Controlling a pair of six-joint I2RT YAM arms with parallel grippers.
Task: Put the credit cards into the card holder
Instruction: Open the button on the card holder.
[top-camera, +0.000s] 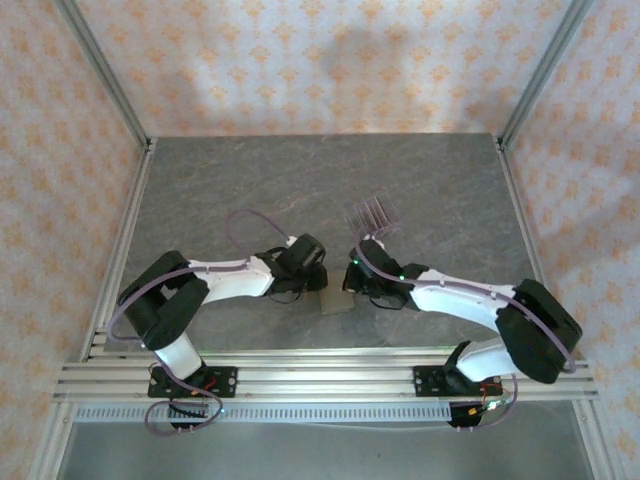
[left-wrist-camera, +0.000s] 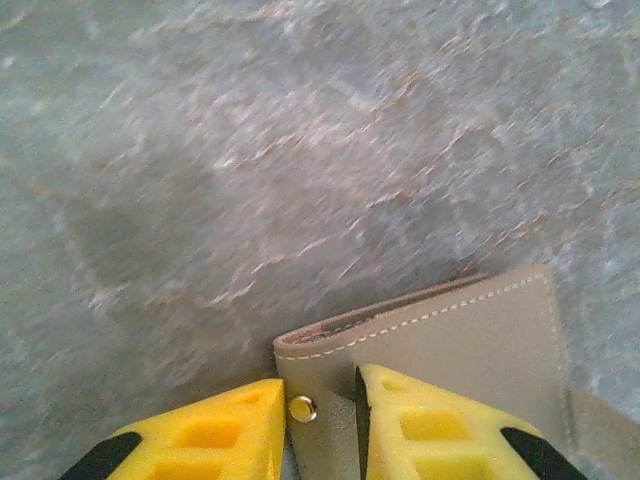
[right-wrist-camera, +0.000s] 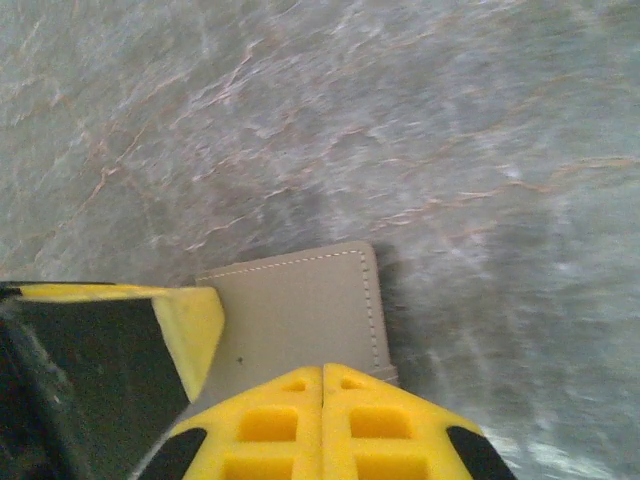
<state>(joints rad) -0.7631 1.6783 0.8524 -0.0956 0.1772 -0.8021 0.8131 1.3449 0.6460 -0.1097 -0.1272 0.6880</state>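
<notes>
Cell: orange-patterned walls (top-camera: 320, 60) and aluminium frame posts (top-camera: 100, 70) around a grey, veined, stone-look surface (top-camera: 220, 180).

Both arms fold in toward front-centre. The left arm (top-camera: 225, 280) comes from the left and the right arm (top-camera: 460, 295) from the right, wrists close together and facing each other.

A clear slotted rack (top-camera: 372, 214) stands on the surface just behind the right wrist, apart from the holder. There are thin dark upright lines (top-camera: 368, 210) in its slots, too small to identify.

The card holder (top-camera: 335, 303) is tan and is held up off the surface at front-centre, between the two end effectors. The left wrist view shows white stitching along its edge and a dark seam along the far folded edge.

Left end effector (left-wrist-camera: 320, 432): the yellow fingers (left-wrist-camera: 210, 440) are partly spread. The holder's near corner, with a metal snap stud (left-wrist-camera: 301, 408), sits in the gap. One finger is hard against the holder's edge and the other overlaps the tan face. I can't tell whether it is actually clamping.

Right end effector (right-wrist-camera: 322, 405): fingers pressed together, nothing between them. The tips overlap the holder's near edge, but contact can't be confirmed. The right wrist view also shows one finger of the left end effector at the holder's side, overlapping the tan face.
</notes>
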